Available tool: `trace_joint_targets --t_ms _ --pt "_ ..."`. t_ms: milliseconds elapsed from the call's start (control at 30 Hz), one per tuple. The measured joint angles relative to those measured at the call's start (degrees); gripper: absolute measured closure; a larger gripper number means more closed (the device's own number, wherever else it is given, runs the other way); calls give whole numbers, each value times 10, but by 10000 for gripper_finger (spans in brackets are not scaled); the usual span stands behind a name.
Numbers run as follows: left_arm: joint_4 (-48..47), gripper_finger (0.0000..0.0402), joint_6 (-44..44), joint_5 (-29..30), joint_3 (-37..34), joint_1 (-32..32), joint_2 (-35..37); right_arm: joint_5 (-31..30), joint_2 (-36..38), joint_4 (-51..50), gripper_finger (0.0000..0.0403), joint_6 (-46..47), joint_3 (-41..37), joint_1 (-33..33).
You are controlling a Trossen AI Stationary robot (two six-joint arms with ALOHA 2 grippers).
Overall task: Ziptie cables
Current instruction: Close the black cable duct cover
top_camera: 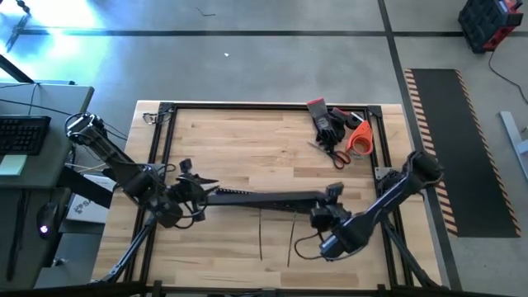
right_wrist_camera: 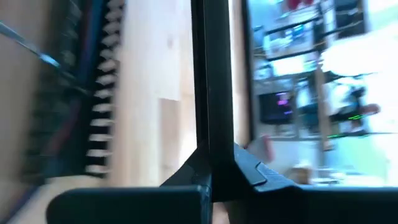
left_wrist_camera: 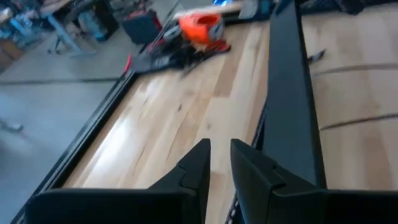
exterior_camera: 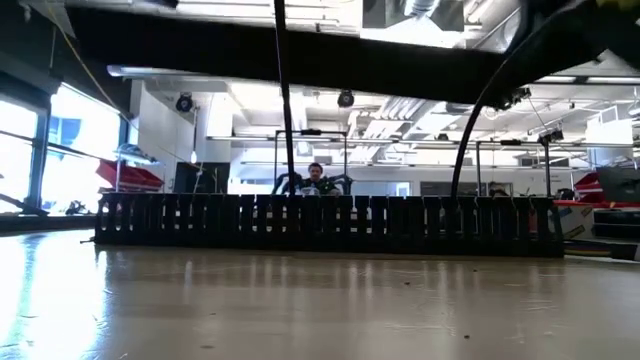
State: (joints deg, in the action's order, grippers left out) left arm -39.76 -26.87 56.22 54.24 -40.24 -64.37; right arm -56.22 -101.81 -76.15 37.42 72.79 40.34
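My left jaws [left_wrist_camera: 219,146] stand a narrow slot apart with nothing between them. They sit at the left end of the bar [top_camera: 264,197], whose dark side runs just beside my fingers [left_wrist_camera: 258,171] without touching them. My right jaws [top_camera: 330,205] are pressed together at the bar's right end. The wrist picture there is smeared, so I can't tell whether they pinch anything. In it the bar's comb-like teeth show off to one side.

The bar lies across the middle of the worktop [top_camera: 247,140], parallel to its front edge. It stands on the wood as a low slotted wall.

The cables [top_camera: 261,235] rise loose from the bar into the air on its front side, well apart from both jaws. Two thin strands run roughly crosswise to the bar, and one curls near my right arm.

In the far right corner sit an orange tape roll [top_camera: 360,138], scissors [top_camera: 328,154] and dark gloves [top_camera: 323,120], bunched close together.
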Motion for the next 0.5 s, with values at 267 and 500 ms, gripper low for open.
trace_joint_targets --t_ms 267,500 --pt "-89 367 -122 0 -18 1 -15 -113 -72 0 402 -130 -5 -55" --pt "-86 375 -210 -1 -84 1 -19 -175 -103 -5 403 -149 -5 -85"
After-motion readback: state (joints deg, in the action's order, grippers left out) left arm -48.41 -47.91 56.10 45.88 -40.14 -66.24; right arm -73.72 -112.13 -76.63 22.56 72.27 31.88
